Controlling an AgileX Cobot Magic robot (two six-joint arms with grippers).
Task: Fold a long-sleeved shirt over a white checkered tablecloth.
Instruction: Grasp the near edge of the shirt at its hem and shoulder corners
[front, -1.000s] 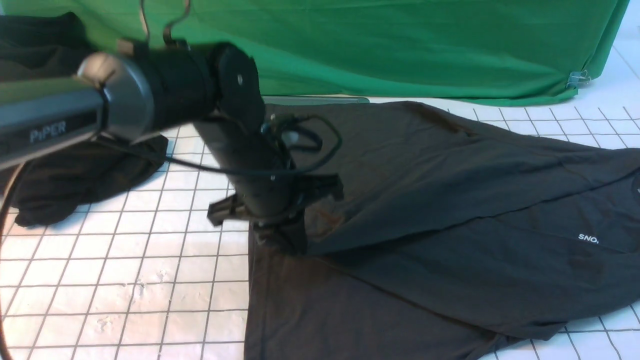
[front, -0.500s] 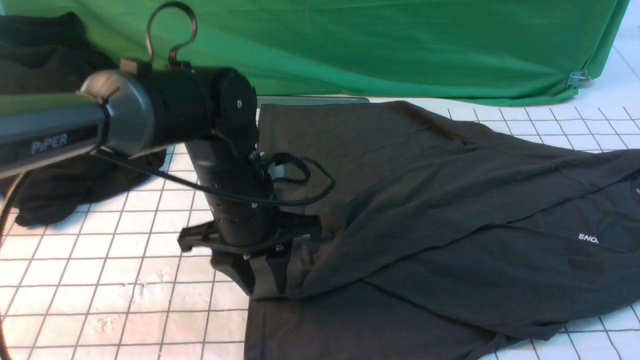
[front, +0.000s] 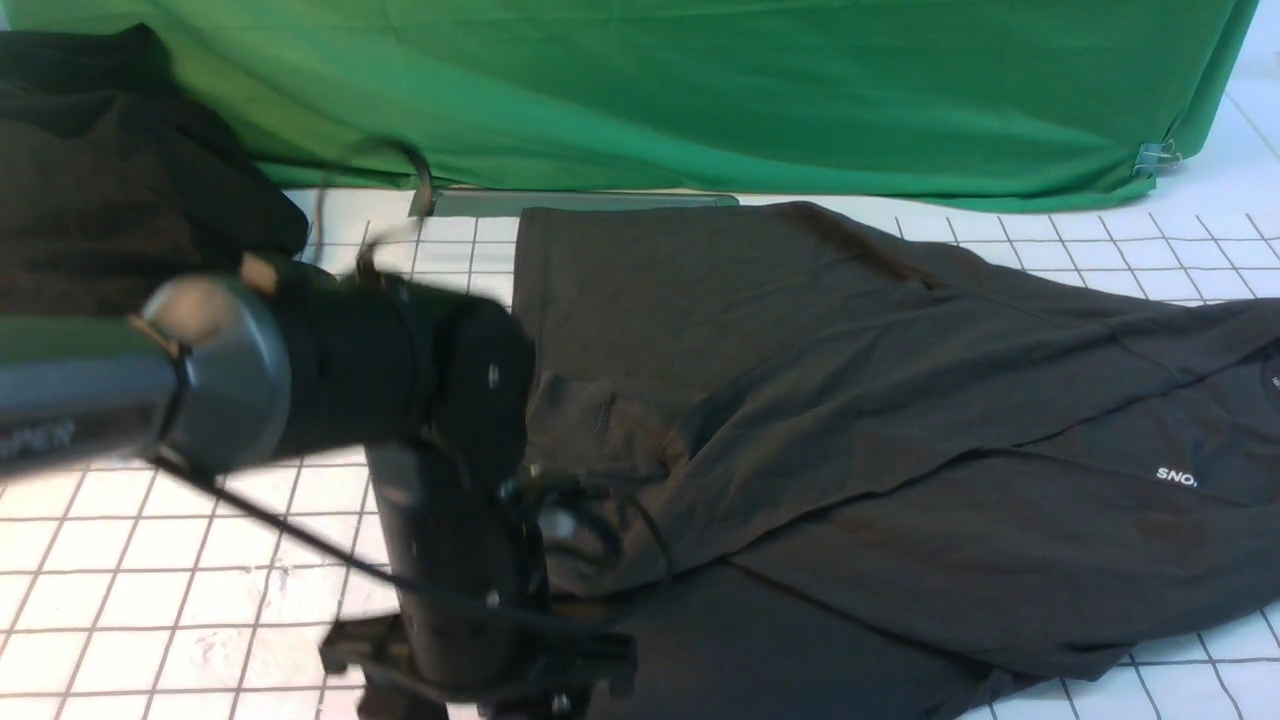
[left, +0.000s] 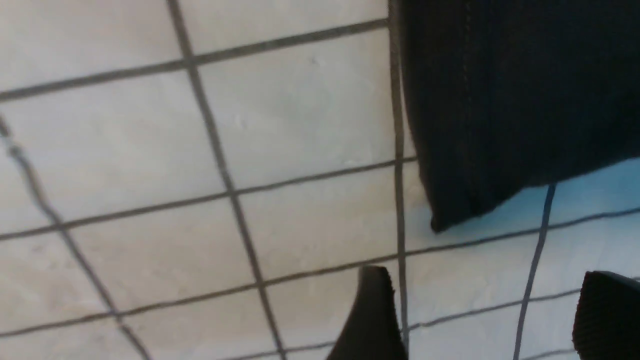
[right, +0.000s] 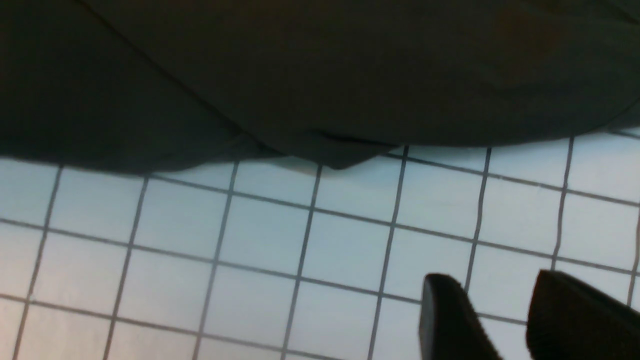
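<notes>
The long-sleeved shirt, dark charcoal with a white "SNO" print near the right edge, lies spread on the white checkered tablecloth. One flap is folded across its body. My left arm hangs low at the shirt's near-left edge, its fingers cut off by the frame. In the left wrist view my left gripper is open over bare tablecloth, just short of a shirt corner. My right gripper is open and empty above the tablecloth, apart from the shirt's edge.
A green cloth drapes across the back, held by a binder clip at its right end. A deeper-black garment is heaped at the back left. A grey strip lies along the green cloth's foot.
My left gripper has opened and let go of the shirt fabric, which now lies folded over the body. The left arm has drawn back toward the near edge and dropped lower.
</notes>
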